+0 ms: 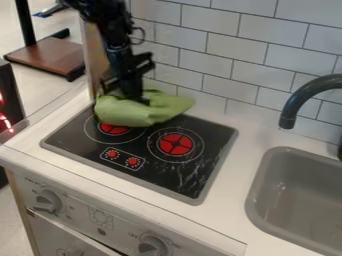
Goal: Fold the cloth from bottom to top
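The green cloth [140, 112] lies bunched at the back left of the black stove top, over part of the rear-left burner, with its right end reaching toward the tiled wall. My gripper [127, 95] hangs down at the cloth's back side, its lower end against or just behind the fabric. The cloth hides part of the gripper's tip, so I cannot tell whether fabric is held.
Two red burners and two red knobs mark the stove top [207, 165]. A grey sink [260, 200] with a dark faucet [297, 102] stands to the right. White tiles [234, 45] rise behind the counter [247, 127].
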Robot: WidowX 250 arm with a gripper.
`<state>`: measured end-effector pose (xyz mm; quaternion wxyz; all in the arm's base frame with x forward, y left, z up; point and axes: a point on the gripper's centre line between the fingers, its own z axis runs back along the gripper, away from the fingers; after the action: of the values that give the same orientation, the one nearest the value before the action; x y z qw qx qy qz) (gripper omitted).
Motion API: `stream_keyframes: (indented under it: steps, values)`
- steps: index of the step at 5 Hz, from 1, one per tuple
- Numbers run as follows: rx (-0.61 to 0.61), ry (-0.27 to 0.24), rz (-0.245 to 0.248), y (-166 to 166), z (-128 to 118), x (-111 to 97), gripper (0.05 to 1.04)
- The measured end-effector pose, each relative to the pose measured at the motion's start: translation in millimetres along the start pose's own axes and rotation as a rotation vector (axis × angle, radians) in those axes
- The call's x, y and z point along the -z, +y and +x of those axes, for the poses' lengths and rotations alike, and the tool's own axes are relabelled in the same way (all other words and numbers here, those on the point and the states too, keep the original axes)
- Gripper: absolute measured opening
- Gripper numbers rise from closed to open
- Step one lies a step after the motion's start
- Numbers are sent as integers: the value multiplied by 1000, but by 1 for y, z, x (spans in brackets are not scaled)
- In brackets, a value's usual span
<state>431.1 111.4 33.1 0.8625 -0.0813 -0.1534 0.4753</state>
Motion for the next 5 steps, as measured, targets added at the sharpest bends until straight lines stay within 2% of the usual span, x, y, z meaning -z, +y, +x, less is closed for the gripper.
stream_keyframes:
  steps: [1, 2, 3, 4, 5]
  values:
    - [-6, -9, 20, 0, 2, 15, 54]
    - [-11, -16, 32, 1, 2, 16, 77]
    - [-67, -6, 15, 6, -6, 20, 235]
    - [-88, 12, 3, 6, -11, 15, 481]
    - [-75, 28, -12, 4, -12, 3, 768]
